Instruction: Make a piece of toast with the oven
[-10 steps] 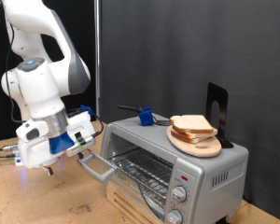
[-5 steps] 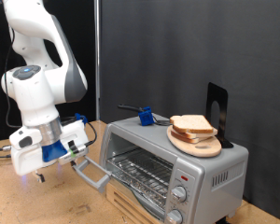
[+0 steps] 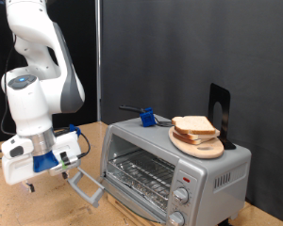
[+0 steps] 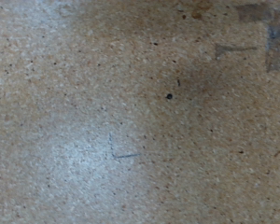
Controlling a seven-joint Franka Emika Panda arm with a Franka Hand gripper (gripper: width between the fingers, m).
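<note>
Oven (image 3: 170,160) door open — toast (image 3: 195,126) on top; fingers (image 3: 30,185) low beside door, gripper open.

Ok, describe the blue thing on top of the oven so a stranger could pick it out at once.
Find the silver oven at the exterior view's right. On its roof, left of the round wooden board stacked with bread slices, sits a small blue object. It is the only blue thing up there, with a dark handle sticking out leftward.

We see a boxy toaster oven (image 3: 193,160) of brushed silver metal with a thin wire rack inside. On its top, a round wooden board (image 3: 197,143) carries pale, matt bread slices (image 3: 193,126). The speckled, rough particle-board tabletop (image 4: 131,121) looks dull; the arm's white plastic shell (image 3: 42,66) is glossy.
</note>
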